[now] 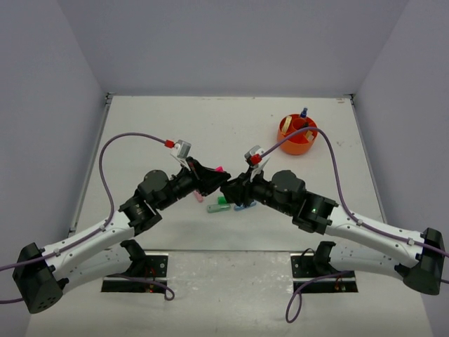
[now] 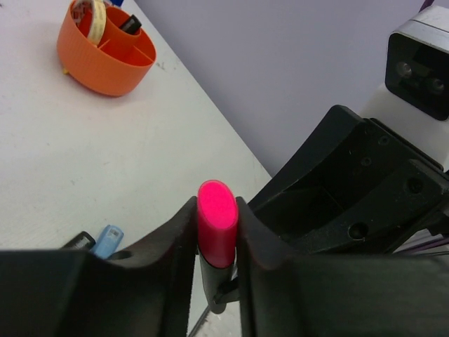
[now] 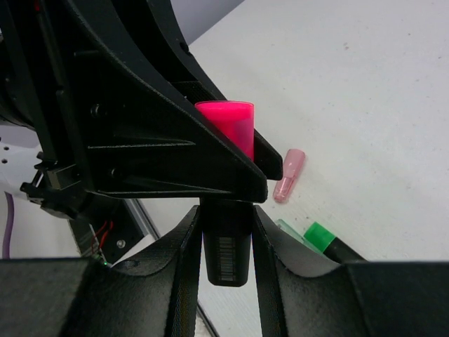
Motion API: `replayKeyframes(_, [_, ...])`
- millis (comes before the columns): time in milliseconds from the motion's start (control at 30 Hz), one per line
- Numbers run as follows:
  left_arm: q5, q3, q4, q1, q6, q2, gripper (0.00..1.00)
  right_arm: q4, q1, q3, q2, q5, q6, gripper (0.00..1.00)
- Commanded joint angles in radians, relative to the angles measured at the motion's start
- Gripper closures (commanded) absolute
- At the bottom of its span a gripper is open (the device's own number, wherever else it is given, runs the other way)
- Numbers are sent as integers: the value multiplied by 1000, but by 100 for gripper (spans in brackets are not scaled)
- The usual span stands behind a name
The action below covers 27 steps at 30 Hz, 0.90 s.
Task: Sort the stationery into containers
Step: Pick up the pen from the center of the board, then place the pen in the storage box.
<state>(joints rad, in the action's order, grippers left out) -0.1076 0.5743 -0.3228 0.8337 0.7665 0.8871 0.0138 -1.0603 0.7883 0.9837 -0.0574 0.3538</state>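
Above desk (image 1: 175, 126), left gripper (image 2: 216, 212) clamped pink highlighter (image 2: 217, 228) by cap, right gripper (image 3: 226, 226) by barrel. Orange tub (image 1: 298, 148) held tape ring (image 2: 91, 17) plus few items. Green highlighter (image 3: 323, 237) and blue highlighter (image 2: 109, 240) lay unsorted. Judged partway.

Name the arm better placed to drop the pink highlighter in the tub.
Right. Right gripper clamps the highlighter barrel, the tub sits on its side; left gripper holds the pink end.
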Motion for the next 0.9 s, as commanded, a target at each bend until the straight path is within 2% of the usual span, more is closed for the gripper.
replayKeyframes(0, [-43, -4, -128, 2, 13, 12, 81, 55, -6, -6, -3, 10, -25, 100])
replayKeyframes(100, [-31, 0, -133, 2, 6, 10, 100, 44, -6, -3, 9, 3, -25, 100])
replayKeyframes(167, [-32, 9, -128, 2, -9, 20, 100, 21, -7, 3, 10, -26, -13, 89])
replayKeyframes(200, [-34, 16, -127, 2, -15, 30, 100, -1, -6, 7, 7, -41, -8, 70])
replayKeyframes(233, [-34, 26, -124, 2, -28, 40, 100, -22, -6, 9, 3, -66, 0, 64])
replayKeyframes(267, [-31, 37, -117, 2, -61, 52, 100, -51, -6, 11, -2, -134, 19, 32])
replayKeyframes(300, [-22, 54, -110, 3, -107, 69, 100, -92, -7, 12, -9, -212, 38, 7])
replayKeyframes(333, [-8, 79, -100, 3, -148, 94, 100, -136, -7, 10, -20, -274, 50, 1])
replayKeyframes(433, [43, 188, -31, 2, -276, 193, 100, -367, -6, 28, -44, -523, 161, 1])
replayKeyframes(533, [150, 279, -15, 4, -384, 280, 100, -601, 4, 74, -87, -686, 356, 1])
replayKeyframes(667, [218, 496, -39, 2, -473, 483, 100, -896, 43, 51, -167, -704, 544, 1])
replayKeyframes(767, [123, 704, -42, 2, -536, 677, 100, -1069, 50, 25, -241, -714, 686, 1])
replayKeyframes(867, [-33, 1018, 47, -1, -577, 928, 100, -1111, 35, 45, -359, -700, 755, 1])
